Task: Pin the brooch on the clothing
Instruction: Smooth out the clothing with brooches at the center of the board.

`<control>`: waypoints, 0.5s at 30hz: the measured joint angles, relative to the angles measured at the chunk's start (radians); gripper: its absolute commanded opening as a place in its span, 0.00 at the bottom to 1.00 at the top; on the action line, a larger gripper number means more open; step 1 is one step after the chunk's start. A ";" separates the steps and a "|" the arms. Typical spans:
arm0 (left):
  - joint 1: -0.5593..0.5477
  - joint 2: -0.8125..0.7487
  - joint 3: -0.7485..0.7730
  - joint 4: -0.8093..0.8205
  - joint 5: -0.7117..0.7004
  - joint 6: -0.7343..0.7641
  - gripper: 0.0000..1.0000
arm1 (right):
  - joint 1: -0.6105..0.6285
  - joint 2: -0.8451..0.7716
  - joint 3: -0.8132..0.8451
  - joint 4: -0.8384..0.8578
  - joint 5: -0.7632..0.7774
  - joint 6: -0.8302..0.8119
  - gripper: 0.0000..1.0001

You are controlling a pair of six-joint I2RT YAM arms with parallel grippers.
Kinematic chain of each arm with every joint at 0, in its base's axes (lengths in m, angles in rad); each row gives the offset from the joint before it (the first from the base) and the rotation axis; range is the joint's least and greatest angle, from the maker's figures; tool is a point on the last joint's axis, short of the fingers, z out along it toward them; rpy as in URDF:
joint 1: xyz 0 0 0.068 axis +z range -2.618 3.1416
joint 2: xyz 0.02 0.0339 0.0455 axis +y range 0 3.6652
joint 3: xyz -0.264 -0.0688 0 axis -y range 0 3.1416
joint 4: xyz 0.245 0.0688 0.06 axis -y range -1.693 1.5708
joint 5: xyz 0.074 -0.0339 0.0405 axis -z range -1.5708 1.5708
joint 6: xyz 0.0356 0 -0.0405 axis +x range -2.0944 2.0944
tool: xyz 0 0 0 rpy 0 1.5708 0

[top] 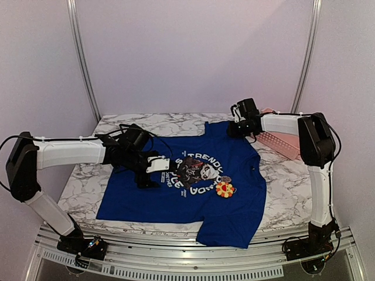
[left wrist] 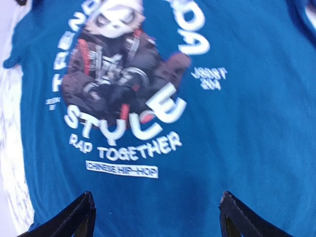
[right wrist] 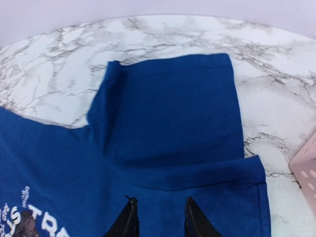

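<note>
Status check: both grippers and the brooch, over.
Left gripper open above shirt print. Right gripper narrowly open, empty, by far sleeve. Brooch on shirt beside print, neither gripper on it. Nothing in the way.

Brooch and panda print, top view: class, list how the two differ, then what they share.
Size: the brooch is tiny; the panda print is far larger. Colour: the brooch is a yellow, orange and red flower; the panda print is mainly white and black. Shared: both sit on the blue T-shirt, the brooch at the print's edge.
</note>
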 measured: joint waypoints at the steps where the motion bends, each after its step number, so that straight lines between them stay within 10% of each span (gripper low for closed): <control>1: 0.008 0.005 0.033 -0.001 0.023 -0.051 0.88 | 0.013 -0.035 -0.013 0.001 0.000 -0.007 0.30; 15: 0.270 0.235 0.285 -0.104 0.011 -0.451 0.62 | 0.233 -0.558 -0.521 -0.198 0.173 0.294 0.00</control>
